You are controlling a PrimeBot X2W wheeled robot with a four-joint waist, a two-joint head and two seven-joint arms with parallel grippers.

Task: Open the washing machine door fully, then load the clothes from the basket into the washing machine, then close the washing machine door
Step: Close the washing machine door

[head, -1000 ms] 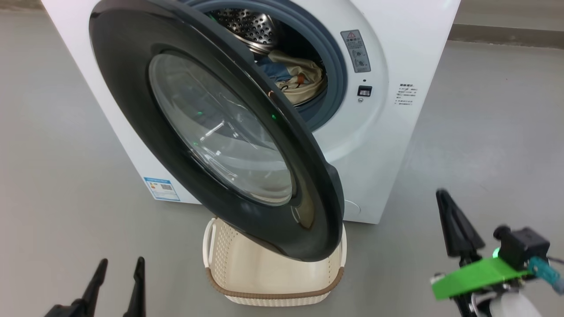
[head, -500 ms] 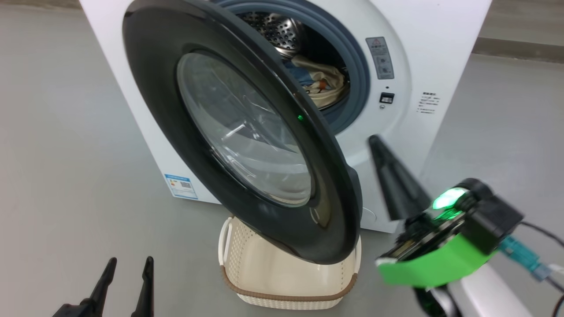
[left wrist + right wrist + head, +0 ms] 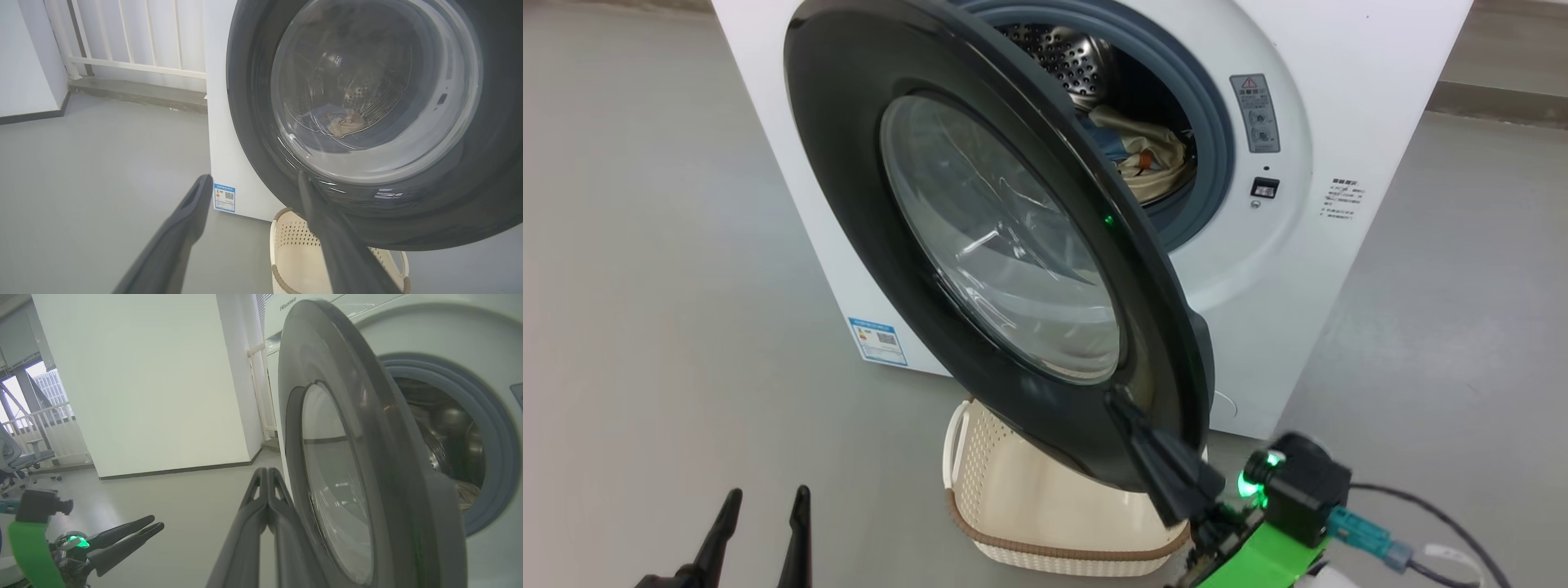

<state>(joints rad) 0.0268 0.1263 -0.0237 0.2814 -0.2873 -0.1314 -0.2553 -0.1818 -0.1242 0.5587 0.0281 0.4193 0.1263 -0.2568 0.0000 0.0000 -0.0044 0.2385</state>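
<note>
The white washing machine (image 3: 1339,98) takes up the upper frame of the head view, standing on a grey floor (image 3: 645,286), with a blue label sticker (image 3: 877,340) low on its front at left. The washing machine door (image 3: 866,204) stands part-open across the left of the opening. It hides much of the gasket (image 3: 1217,139) and the drum (image 3: 1070,57), and it overhangs the rear of the basket (image 3: 1013,506), which sits on the floor at lower centre. The clothes (image 3: 1143,159) lie inside the drum, seen past the door's edge at upper centre. The right gripper (image 3: 1117,400), its 2 fingers pressed together on nothing, has its tip at the door's lower black ring; whether it touches cannot be told. The left gripper (image 3: 768,492) sits at lower left, its 2 fingers spread and empty, well apart from the door. Since 1 second ago the right gripper has come in from the lower right corner to the door. The camera has also turned, shifting the whole picture rightward, while the door's angle looks unchanged. The door's glass faces the lower left, and its oval outline runs from upper left to lower right.
</note>
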